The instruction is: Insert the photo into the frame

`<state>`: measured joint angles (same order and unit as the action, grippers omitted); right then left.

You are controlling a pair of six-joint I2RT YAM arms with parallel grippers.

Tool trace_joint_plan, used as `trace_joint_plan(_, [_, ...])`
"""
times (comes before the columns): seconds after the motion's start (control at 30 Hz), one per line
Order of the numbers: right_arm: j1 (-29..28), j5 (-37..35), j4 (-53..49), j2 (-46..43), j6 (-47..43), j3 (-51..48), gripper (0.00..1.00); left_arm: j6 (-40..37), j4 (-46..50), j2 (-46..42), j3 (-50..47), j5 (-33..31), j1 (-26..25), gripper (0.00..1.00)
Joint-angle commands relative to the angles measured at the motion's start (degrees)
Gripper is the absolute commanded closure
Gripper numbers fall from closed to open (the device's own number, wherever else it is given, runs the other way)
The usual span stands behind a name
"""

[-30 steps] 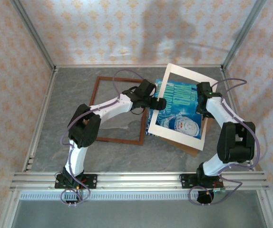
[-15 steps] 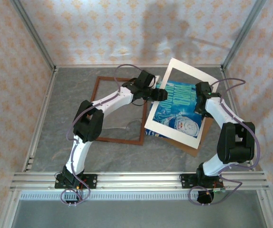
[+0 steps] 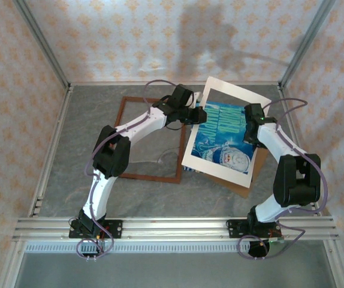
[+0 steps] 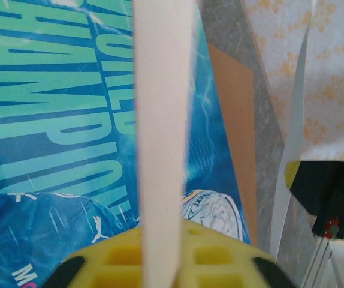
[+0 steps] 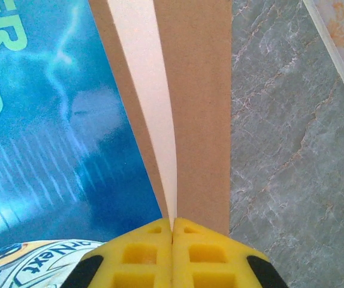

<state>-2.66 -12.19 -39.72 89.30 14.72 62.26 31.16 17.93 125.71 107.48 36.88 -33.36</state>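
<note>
Your left gripper is clamped on the left strip of the cream mat. In the left wrist view that strip runs straight up from between the yellow fingers, which are closed on it.

Your right gripper sits on the opposite, right strip of the same mat. In the right wrist view its two yellow pads are pressed together, and the cream strip narrows down into the seam between them. A brown surface runs alongside that strip; you cannot tell from here whether it is the mat's back or the backing board.

The photo is on the right half of the table, showing through the mat's window. Its pale lettering is toward the far side and the white figure toward the near side. In the left wrist view the photo lies below the raised strip, with blue print visible on both sides of it. The brown board pokes out beneath the stack at the near right corner.

The frame lies flat on the table to the left of the stack, with bare grey table inside its moulding. The mat's near left corner reaches over the frame's right rail. Your left arm crosses above the frame's far right corner to reach the mat.
</note>
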Motion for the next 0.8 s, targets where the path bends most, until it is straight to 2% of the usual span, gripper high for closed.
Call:
trace_joint_plan(0.0, [-0.44,1.14,0.82,-2.26,-0.27,0.62,0.94,2.1,-3.02,-4.13,-2.53,2.17,0.9,1.0])
trace_joint_plan(0.07, [-0.5,5.38,1.58,-4.09,0.3,0.97,0.85,4.62,-5.48,-6.85,-5.82,3.83,1.01,1.0])
trace_joint_plan(0.13, [-0.51,11.62,3.12,-7.25,0.82,1.27,0.62,8.6,-8.9,-10.15,-10.06,7.19,1.36,1.0])
trace_joint_plan(0.23, [-0.51,20.86,6.57,-12.91,0.94,1.29,0.4,13.11,-12.73,-15.56,-15.78,11.45,2.3,1.0])
trace_joint_plan(0.3, [-0.51,26.38,9.74,-16.61,0.97,1.2,0.26,12.73,-9.87,-19.41,-17.75,13.85,3.18,1.0])
trace_joint_plan(0.33, [-0.51,28.85,11.33,-18.21,1.21,1.2,0.23,11.77,-7.11,-21.11,-18.56,15.19,4.0,1.0])
trace_joint_plan(0.47, [-0.6,33.46,15.75,-21.18,1.69,0.76,0.2,7.49,3.88,-28.0,-20.05,17.86,7.98,1.0])
trace_joint_plan(0.57, [-0.6,33.2,16.58,-23.42,1.2,0.52,0.19,-1.05,16.67,-32.9,-17.51,19.78,11.57,1.0])
trace_joint_plan(0.67, [-0.6,32.9,16.91,-23.14,1.21,-0.01,0.19,-9.23,29.21,-35.47,-15.13,21.74,17.58,1.0])
trace_joint_plan(0.77, [-0.6,32.59,17.67,-22.13,1.69,-0.85,0.2,-12.66,35.01,-36.24,-16.15,21.36,25.73,1.0])
